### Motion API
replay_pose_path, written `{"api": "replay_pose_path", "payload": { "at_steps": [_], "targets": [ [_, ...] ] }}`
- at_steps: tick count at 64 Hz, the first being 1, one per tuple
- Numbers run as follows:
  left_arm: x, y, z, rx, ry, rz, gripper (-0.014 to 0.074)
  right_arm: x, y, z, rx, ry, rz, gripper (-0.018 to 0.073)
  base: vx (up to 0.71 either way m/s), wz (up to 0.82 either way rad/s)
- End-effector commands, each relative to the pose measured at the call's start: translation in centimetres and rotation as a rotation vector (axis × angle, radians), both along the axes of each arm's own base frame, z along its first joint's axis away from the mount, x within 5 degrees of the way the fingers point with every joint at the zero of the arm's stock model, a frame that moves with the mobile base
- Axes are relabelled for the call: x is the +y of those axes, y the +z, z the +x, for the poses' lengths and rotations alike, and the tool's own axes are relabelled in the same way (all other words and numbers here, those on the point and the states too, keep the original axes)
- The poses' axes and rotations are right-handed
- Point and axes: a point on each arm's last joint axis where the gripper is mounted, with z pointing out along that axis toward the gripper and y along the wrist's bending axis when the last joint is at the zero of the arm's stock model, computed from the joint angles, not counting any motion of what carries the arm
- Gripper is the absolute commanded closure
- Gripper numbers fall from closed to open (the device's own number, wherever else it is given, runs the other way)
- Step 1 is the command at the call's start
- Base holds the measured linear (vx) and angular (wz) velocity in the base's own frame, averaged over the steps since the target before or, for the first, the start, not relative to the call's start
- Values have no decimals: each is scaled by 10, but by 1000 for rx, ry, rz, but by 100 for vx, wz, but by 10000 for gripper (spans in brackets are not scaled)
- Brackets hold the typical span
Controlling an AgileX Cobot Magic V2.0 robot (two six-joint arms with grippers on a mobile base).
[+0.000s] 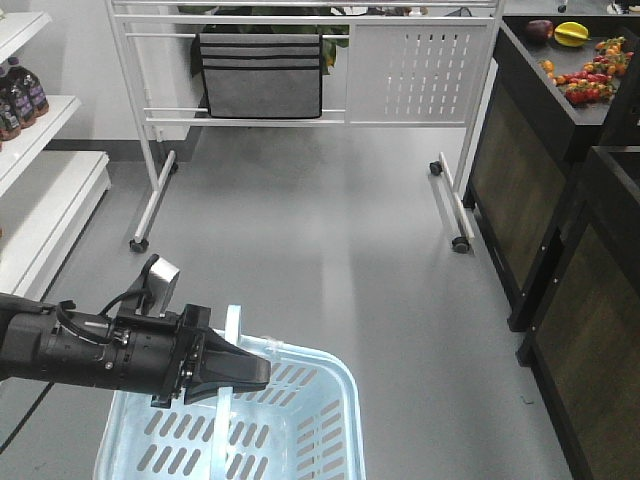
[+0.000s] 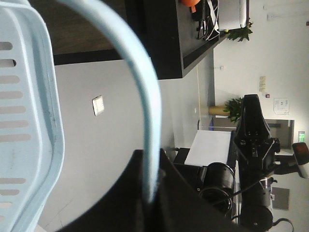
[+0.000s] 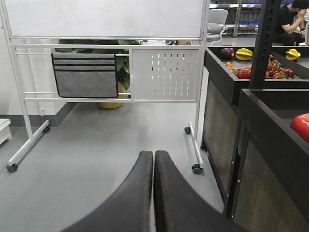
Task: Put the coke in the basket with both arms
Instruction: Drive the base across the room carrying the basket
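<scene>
I'm at the carrying stage, not the placing stage. My left gripper (image 1: 245, 372) is clamped on the basket handle (image 1: 233, 325), and the left wrist view shows the thin blue strap running straight down into the closed fingers. The basket (image 1: 345, 385) hangs low in front of me over the floor (image 1: 330, 230). As far as I can tell from the slotted walls in view, nothing is in it. The coke is in none of my three views. The dark bottles (image 1: 18, 95) on the white shelf (image 1: 45, 130) to my left are not it, and I can't identify the red shape (image 3: 301, 126) at the edge of the right wrist view. My right gripper (image 3: 153, 159) is pressed shut on nothing and points at the white rolling rack (image 1: 415, 70). I judge the next move is to find the bottle, open the right gripper and bring it onto the bottle, keeping the left arm steady so the basket mouth stays level and reachable. For room, the grey floor ahead is bare up to the rack's wheeled feet. The black produce benches (image 1: 520, 170) wall in my right side with hard corners close to the right arm's sweep. The shelf edge bounds the left, so I'd keep any swing of the basket short.
</scene>
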Motion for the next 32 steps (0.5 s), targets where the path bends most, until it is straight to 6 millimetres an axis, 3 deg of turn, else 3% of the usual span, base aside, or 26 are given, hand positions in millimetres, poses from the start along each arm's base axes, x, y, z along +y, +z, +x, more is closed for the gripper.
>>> {"api": "replay_pose_path", "payload": {
  "at_steps": [1,32],
  "targets": [
    [-4,26,-2,-56,-18,-119,604,0,4,-1,-84,3,-15,568,9,-9],
    [-4,26,-2,-56,-18,-118,604,0,4,-1,-84,3,-15,568,12,-5]
  ]
}}
